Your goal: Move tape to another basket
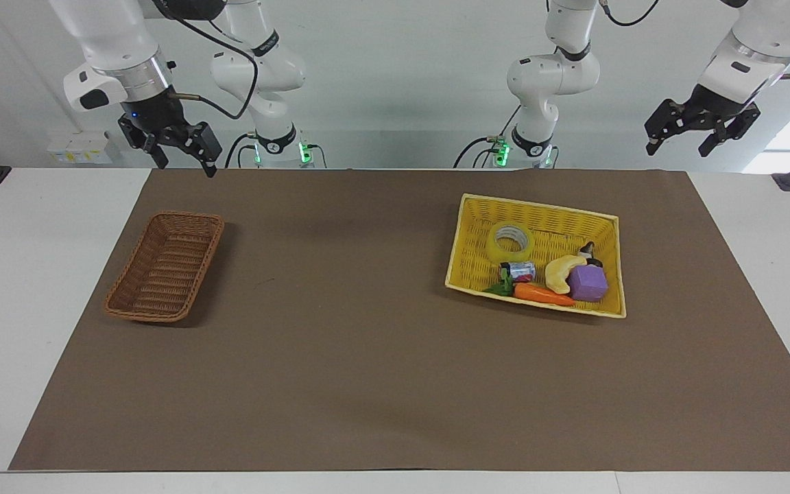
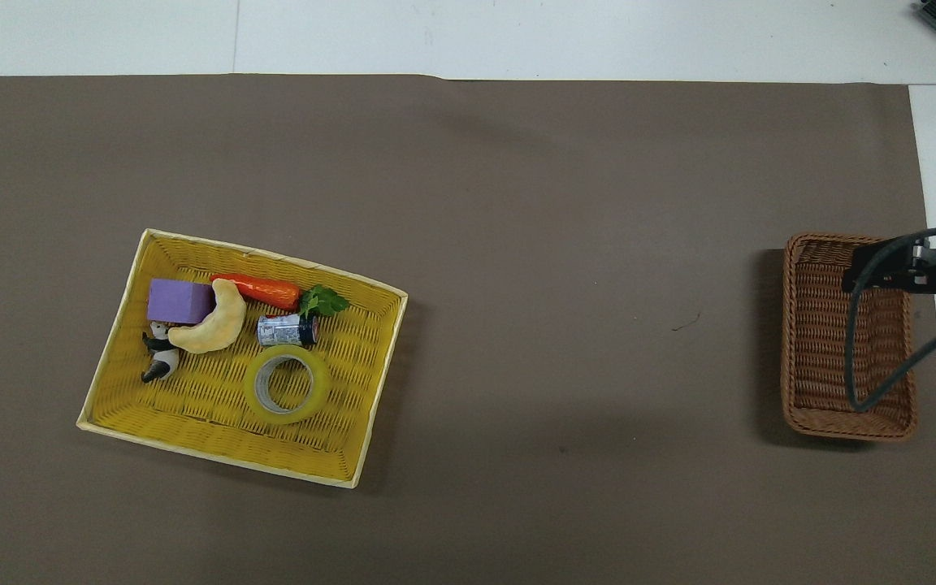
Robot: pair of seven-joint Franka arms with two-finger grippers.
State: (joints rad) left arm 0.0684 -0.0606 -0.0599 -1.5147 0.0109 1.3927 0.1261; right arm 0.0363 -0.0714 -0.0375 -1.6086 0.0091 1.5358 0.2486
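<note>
The tape [image 1: 511,241], a yellow-green ring with a pale core, lies flat in the yellow basket [image 1: 467,233] toward the left arm's end of the table, in the part of it nearer to the robots. It also shows in the overhead view [image 2: 288,384]. The brown wicker basket [image 1: 165,266] stands empty toward the right arm's end [image 2: 809,341]. My left gripper [image 1: 678,147] hangs open, high up at the left arm's end, holding nothing. My right gripper [image 1: 186,165] hangs open, high over the mat's edge by the brown basket, holding nothing.
The yellow basket also holds a banana [image 1: 563,271], a purple block [image 1: 587,283], a carrot [image 1: 542,293], a small can [image 1: 520,272] and a small panda figure [image 2: 158,357]. A brown mat [image 1: 340,309] covers the white table.
</note>
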